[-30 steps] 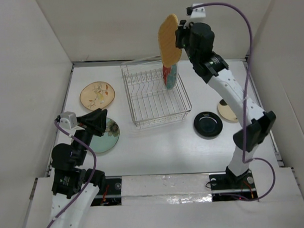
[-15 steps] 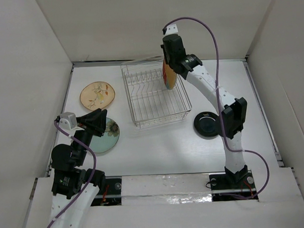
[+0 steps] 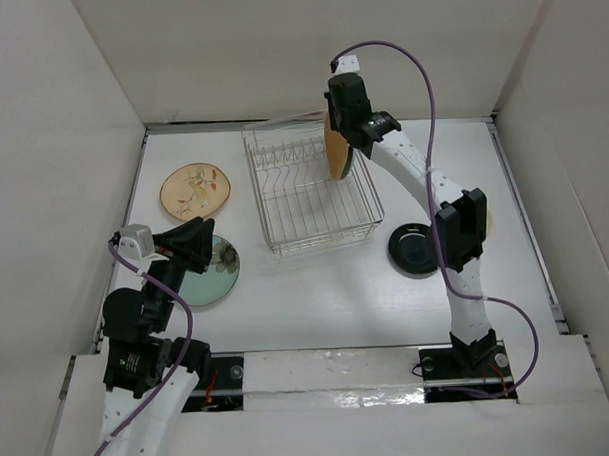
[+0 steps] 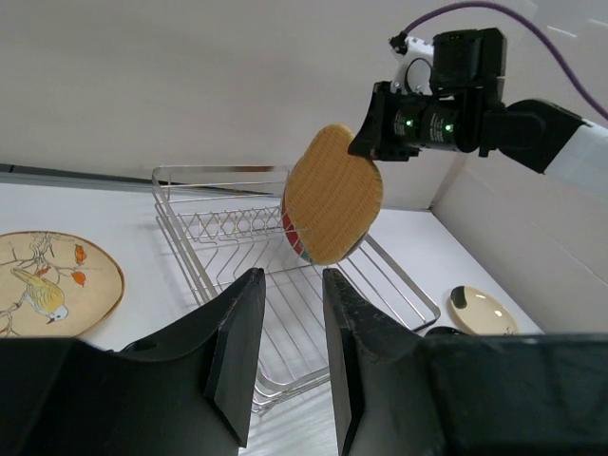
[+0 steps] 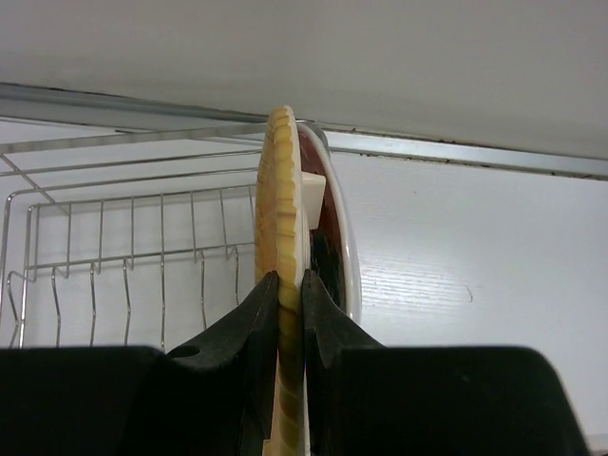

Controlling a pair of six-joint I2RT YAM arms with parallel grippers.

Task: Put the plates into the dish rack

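My right gripper (image 3: 339,135) is shut on the top edge of the orange-tan rounded-square plate (image 3: 335,152), holding it upright over the right side of the silver wire dish rack (image 3: 306,223). In the right wrist view the fingers (image 5: 262,313) pinch the plate's rim (image 5: 281,180), with the red-and-teal plate (image 5: 338,247) standing just beyond it in the rack (image 5: 114,228). My left gripper (image 3: 192,245) is open and empty above the pale green floral plate (image 3: 216,274). The tan floral plate (image 3: 195,190) lies left of the rack. The small black plate (image 3: 417,249) lies right of it.
White walls enclose the table on three sides. In the left wrist view a small cream dish (image 4: 484,309) lies at the far right, beyond the rack (image 4: 218,228) and the held plate (image 4: 334,204). The right arm spans the table's right half.
My right arm has swung left and down, lowering the orange-tan plate from high above the rack to beside the red-and-teal plate. The left arm has not moved.
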